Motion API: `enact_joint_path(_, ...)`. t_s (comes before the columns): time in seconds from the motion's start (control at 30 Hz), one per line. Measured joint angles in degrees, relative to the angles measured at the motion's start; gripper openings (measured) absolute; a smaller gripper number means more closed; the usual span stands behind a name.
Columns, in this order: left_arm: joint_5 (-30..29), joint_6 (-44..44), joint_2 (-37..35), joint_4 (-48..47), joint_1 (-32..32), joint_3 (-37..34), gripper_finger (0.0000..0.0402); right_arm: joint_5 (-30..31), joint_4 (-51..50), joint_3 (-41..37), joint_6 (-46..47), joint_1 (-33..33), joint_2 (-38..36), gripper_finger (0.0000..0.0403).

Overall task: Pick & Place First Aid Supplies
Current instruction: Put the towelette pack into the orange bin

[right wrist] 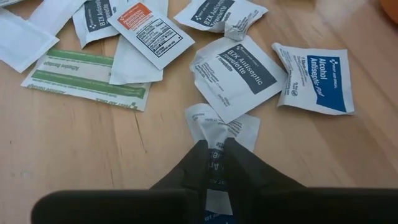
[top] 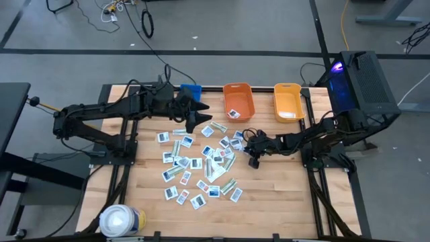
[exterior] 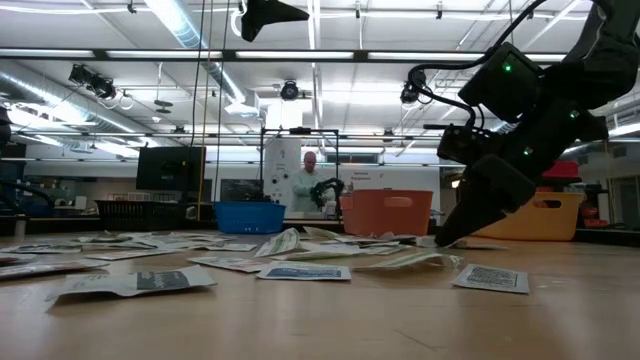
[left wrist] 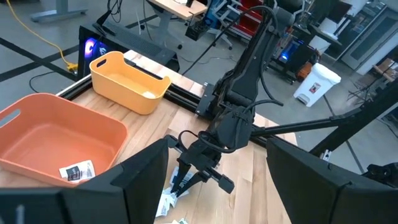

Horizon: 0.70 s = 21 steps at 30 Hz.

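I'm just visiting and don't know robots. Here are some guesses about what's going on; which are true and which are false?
1. The right gripper is shut on a white packet at the edge of the pile. True.
2. The orange bin is empty. False: one packet lies in it.
3. The left gripper is holding a packet. False: its fingers are spread apart with nothing between them, above the table near the blue bin.
4. The yellow bin stands beside the orange bin, on the side away from the blue one. True.
5. A large white roll stands inside the blue bin. False: it stands at a table corner, far from the bins.
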Motion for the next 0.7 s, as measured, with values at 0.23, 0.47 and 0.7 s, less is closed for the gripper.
enact_joint_path(0.23, 0.00, -0.04, 0.00, 0.04, 0.00, 0.00, 0.0273, -0.11, -0.10, 0.00, 0.92, 0.00, -0.29, 0.0044)
enact_joint_path(0.47, 0.02, -0.04, 0.00, 0.06, 0.00, 0.00, 0.0273, -0.37, -0.40, -0.02, 1.75, 0.02, -2.51, 0.0043)
enact_joint_path(0.7, 0.02, -0.04, 0.00, 0.17, 0.00, 0.00, 0.0273, -0.07, -0.15, 0.00, 1.75, 0.02, -6.09, 0.0043)
